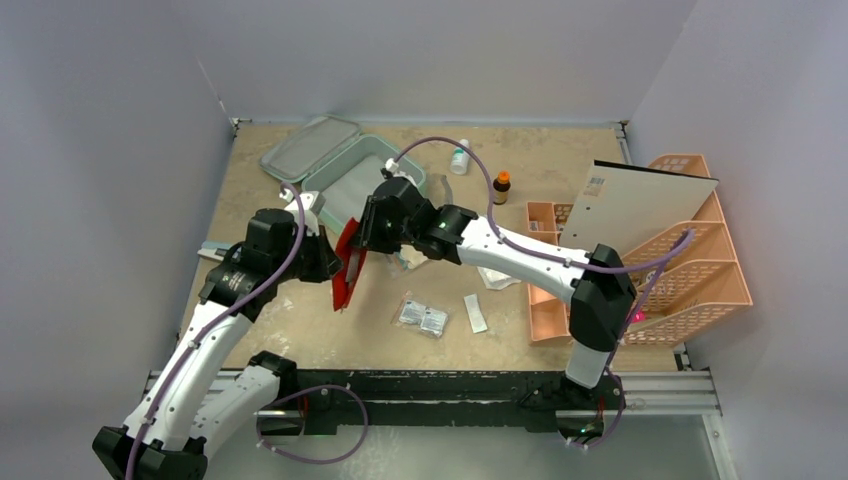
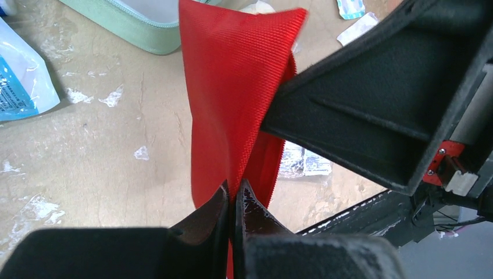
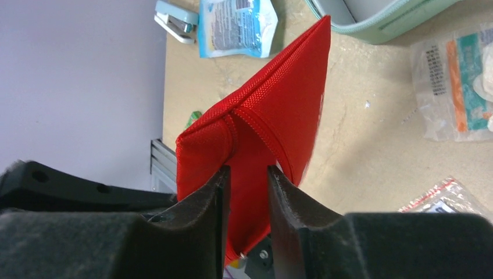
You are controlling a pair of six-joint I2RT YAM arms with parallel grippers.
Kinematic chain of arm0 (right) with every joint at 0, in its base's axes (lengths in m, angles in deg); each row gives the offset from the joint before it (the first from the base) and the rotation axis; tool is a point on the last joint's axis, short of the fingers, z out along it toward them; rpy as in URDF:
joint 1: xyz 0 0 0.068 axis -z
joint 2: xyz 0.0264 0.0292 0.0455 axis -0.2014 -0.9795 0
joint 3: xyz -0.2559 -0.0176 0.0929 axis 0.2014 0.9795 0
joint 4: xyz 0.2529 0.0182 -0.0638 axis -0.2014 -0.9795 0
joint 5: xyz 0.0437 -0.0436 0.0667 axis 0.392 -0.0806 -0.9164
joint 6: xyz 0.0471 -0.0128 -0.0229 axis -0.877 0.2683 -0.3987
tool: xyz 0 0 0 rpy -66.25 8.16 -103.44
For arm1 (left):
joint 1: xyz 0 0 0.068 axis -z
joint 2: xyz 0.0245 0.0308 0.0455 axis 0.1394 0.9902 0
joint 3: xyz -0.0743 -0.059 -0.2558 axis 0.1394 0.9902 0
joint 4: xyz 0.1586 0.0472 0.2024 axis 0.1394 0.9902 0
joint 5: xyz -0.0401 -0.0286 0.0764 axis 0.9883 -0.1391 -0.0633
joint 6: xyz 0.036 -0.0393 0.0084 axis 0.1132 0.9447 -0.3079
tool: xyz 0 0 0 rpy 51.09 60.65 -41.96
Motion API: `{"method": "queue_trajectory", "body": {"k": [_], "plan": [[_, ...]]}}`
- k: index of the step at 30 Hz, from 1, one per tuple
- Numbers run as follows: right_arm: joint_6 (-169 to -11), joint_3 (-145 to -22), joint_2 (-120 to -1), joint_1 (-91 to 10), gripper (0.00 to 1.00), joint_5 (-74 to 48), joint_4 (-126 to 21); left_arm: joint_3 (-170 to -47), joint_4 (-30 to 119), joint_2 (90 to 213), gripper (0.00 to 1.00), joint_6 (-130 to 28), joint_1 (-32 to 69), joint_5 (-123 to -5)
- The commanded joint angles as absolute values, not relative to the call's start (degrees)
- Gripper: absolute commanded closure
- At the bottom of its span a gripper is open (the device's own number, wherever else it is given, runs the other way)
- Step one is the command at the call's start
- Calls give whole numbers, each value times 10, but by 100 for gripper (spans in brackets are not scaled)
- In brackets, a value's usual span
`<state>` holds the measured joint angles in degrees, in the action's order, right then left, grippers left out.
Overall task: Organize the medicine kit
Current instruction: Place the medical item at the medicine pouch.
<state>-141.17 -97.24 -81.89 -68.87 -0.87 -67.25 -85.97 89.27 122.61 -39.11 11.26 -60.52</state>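
The medicine kit (image 1: 375, 180) lies open at the back left of the table, its mint-green lid (image 1: 308, 148) folded back; its wall also shows in the left wrist view (image 2: 125, 23) and the right wrist view (image 3: 383, 20). A flat red pouch (image 1: 348, 268) hangs upright above the table in front of it. My left gripper (image 2: 234, 189) is shut on the red pouch's (image 2: 232, 87) lower edge. My right gripper (image 3: 246, 171) stands open, its jaws a little apart at the open mouth of the pouch (image 3: 273, 116).
A peach lattice rack (image 1: 720, 290) with a white board (image 1: 640, 215) leaning on it fills the right side. Two small bottles (image 1: 460, 157) (image 1: 501, 187) stand at the back. Sachets (image 1: 422, 317) and a strip (image 1: 475, 313) lie near the front. A blue-white packet (image 3: 235, 26) lies at the left.
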Motion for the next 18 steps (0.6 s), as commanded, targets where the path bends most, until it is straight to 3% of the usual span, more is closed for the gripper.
{"method": "queue_trajectory", "body": {"k": [1, 11, 18], "plan": [[-1364, -945, -764, -691, 66, -36, -648, -865, 881, 1225, 100, -390, 113, -615], [-1216, -861, -665, -690, 62, -71, -707, -868, 886, 1228, 100, -390, 113, -625], [-1134, -809, -616, -681, 58, 52, -803, -869, 888, 1224, 100, -390, 113, -631]]}}
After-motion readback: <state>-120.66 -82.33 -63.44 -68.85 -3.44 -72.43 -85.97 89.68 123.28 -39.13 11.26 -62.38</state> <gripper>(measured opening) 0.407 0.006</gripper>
